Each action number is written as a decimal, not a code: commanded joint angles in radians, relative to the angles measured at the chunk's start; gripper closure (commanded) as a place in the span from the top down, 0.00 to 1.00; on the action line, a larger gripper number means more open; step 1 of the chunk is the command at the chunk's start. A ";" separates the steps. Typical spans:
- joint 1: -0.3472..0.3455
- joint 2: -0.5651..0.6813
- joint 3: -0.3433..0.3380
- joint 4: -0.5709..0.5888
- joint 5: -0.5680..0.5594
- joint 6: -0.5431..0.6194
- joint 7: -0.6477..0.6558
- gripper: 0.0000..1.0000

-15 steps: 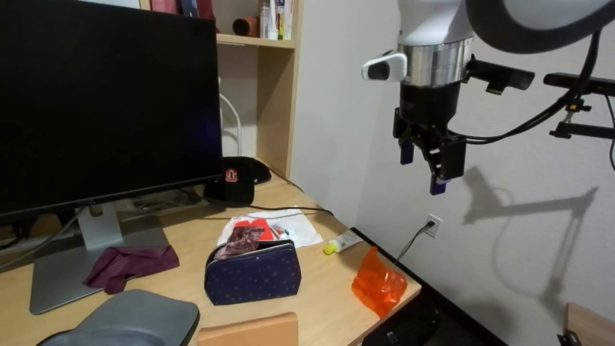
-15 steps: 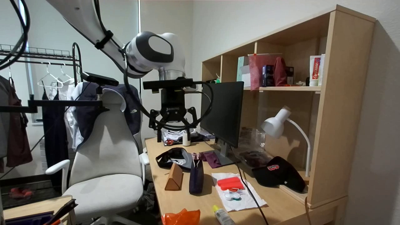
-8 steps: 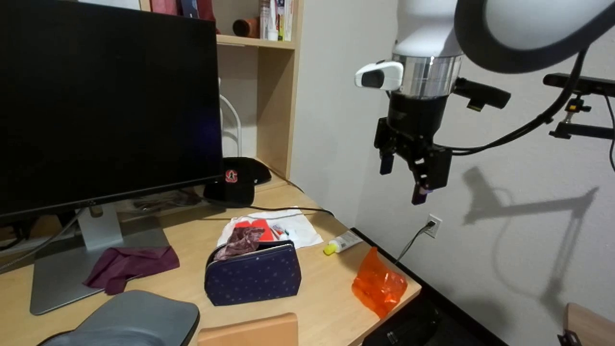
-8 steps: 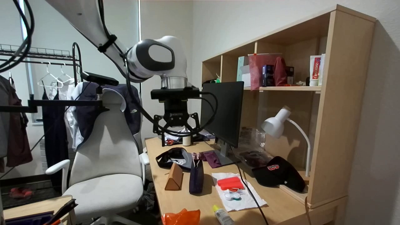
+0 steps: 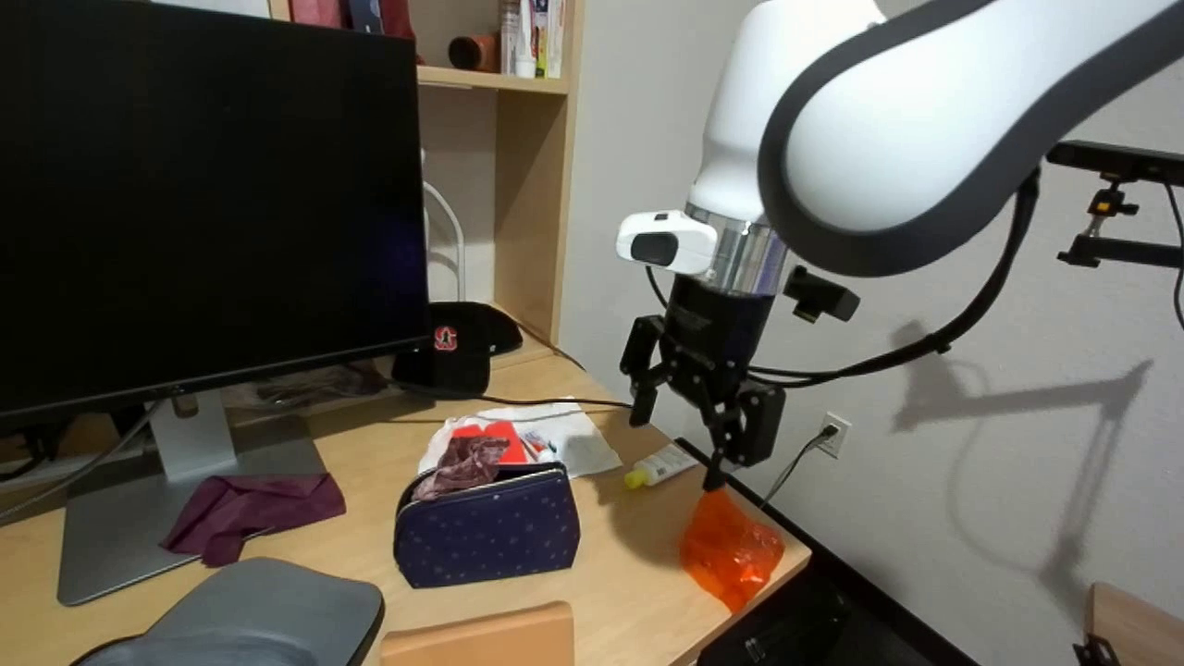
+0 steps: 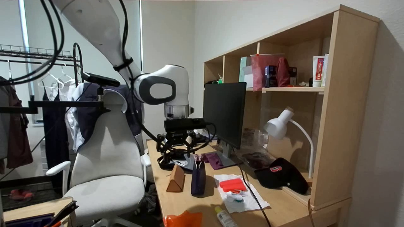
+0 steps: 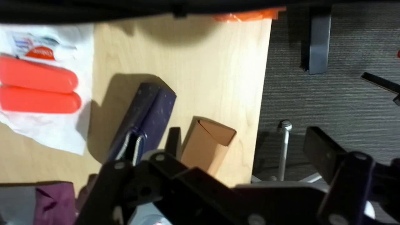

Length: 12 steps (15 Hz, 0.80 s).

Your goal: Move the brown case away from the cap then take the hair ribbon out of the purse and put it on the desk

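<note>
While the brown case [image 6: 176,179] stands on the desk [image 6: 176,201] just beside the navy purse [image 5: 490,532], what is probably the hair ribbon [image 5: 465,462], mauve and crumpled, bulges from the purse's open top. Near both lies a grey-brimmed cap [image 5: 259,601]; above desk level hangs the gripper [image 5: 677,446], spread wide, and farther out a black cap [image 6: 281,176] sits near the white lamp [image 6: 278,126].

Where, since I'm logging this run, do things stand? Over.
Gripper open, holding nothing. Hair ribbon pokes out of purse. Brown case near grey cap, possibly in the way.
</note>
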 commanded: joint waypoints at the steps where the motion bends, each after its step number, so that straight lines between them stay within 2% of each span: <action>1: 0.000 0.081 0.076 0.075 0.095 -0.062 -0.173 1.00; 6: -0.003 0.171 0.161 0.147 0.075 -0.124 -0.190 1.00; 9: -0.027 0.213 0.205 0.185 0.144 -0.093 -0.301 1.00; 10: -0.014 0.184 0.196 0.151 0.094 -0.101 -0.202 1.00; 12: -0.021 0.206 0.207 0.175 0.104 -0.101 -0.237 1.00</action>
